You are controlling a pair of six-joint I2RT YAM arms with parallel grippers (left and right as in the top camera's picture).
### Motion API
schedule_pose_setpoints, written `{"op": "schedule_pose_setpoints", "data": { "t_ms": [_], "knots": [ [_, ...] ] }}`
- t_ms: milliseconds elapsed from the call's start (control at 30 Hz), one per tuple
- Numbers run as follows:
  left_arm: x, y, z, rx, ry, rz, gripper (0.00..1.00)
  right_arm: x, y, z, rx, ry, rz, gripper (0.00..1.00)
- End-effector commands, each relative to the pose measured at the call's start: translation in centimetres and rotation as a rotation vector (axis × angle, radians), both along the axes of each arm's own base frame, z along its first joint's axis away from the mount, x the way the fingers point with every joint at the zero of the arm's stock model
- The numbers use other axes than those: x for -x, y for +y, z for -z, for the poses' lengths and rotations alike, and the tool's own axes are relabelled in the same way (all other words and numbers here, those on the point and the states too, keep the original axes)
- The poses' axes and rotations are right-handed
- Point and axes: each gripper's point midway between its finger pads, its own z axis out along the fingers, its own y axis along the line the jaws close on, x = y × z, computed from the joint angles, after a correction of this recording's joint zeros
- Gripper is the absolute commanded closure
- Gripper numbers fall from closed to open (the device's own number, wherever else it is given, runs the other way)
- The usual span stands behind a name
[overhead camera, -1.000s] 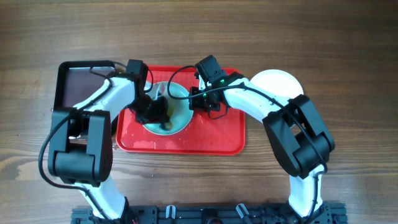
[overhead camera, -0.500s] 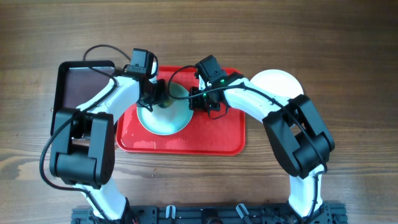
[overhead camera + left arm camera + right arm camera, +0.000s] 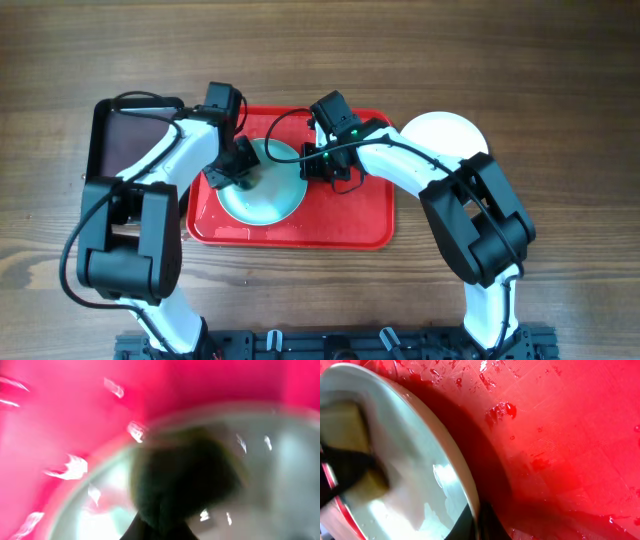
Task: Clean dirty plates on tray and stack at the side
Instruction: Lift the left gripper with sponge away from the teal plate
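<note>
The pale turquoise plate [image 3: 272, 188] stands tilted on the red tray [image 3: 350, 225]. My right gripper [image 3: 318, 165] is shut on its right rim, and the right wrist view shows the rim [image 3: 465, 480] pinched between the fingers [image 3: 479, 522]. My left gripper [image 3: 232, 172] is shut on a dark sponge with a yellow side [image 3: 185, 480] and presses it on the plate's left part. The sponge also shows in the right wrist view [image 3: 347, 425]. A white plate [image 3: 445, 135] lies on the table right of the tray. I cannot tell if a second one lies under it.
A smaller black tray [image 3: 125, 135] sits at the left, touching the red tray's left side. The red tray's floor [image 3: 560, 435] is wet with droplets. Both arms cross over the tray's back half.
My left gripper has swept the sponge from the plate's lower middle up to its top, then to its left side. My right gripper has kept the plate's rim in place.
</note>
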Motion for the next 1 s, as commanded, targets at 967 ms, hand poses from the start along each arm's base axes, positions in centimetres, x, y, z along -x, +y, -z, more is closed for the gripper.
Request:
{"op": "schedule_pose_setpoints", "data": {
  "t_ms": [967],
  "knots": [
    [-8.0, 4.7, -9.7, -0.151, -0.236, -0.043, 0.96, 0.5, 0.1, 1.1, -0.020, 0.038, -0.033, 0.96]
  ]
}}
